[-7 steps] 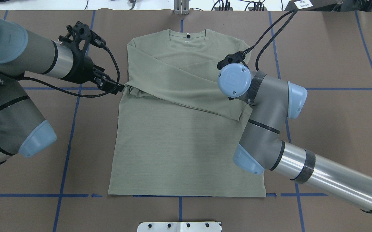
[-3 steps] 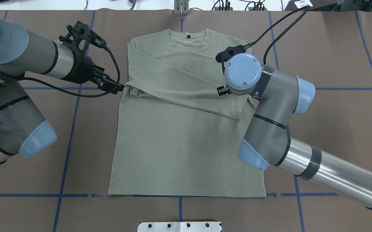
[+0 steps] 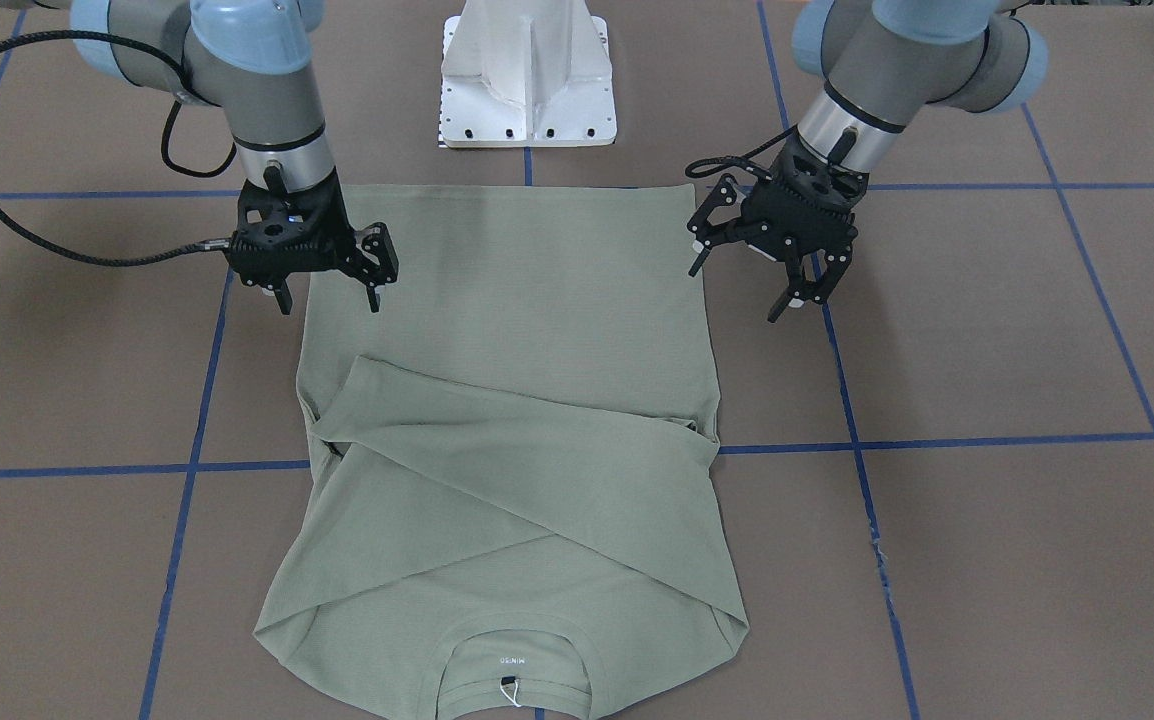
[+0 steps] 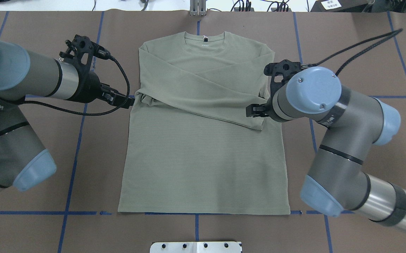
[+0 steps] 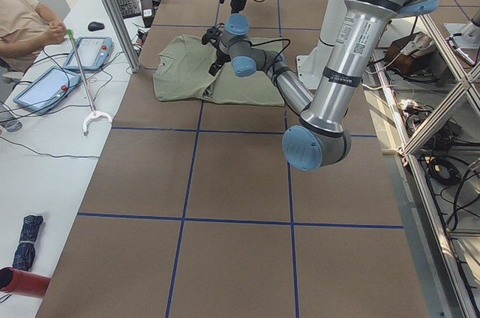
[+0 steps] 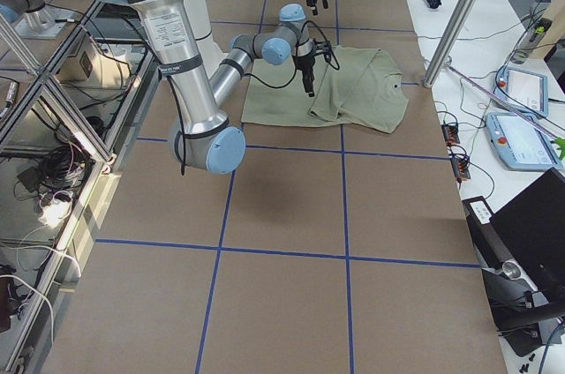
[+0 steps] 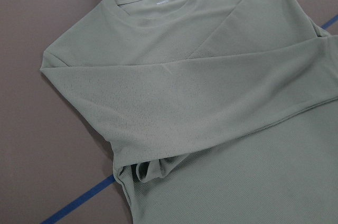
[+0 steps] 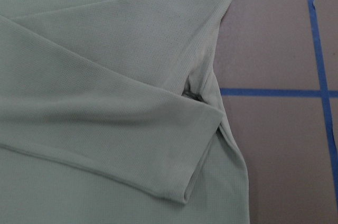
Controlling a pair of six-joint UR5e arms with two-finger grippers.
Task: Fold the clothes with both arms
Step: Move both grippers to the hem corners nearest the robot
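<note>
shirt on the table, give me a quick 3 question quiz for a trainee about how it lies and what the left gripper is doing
1. True or false: the left gripper is shut on a sleeve.
2. How do the sleeves of the shirt lie? A: spread out to the sides. B: folded across the chest, crossing each other. C: rolled up to the elbows.
3. Which end of the shirt lies nearest the robot's white base?

Key:
1. False. The left gripper is open and holds nothing.
2. B.
3. The hem.
</note>
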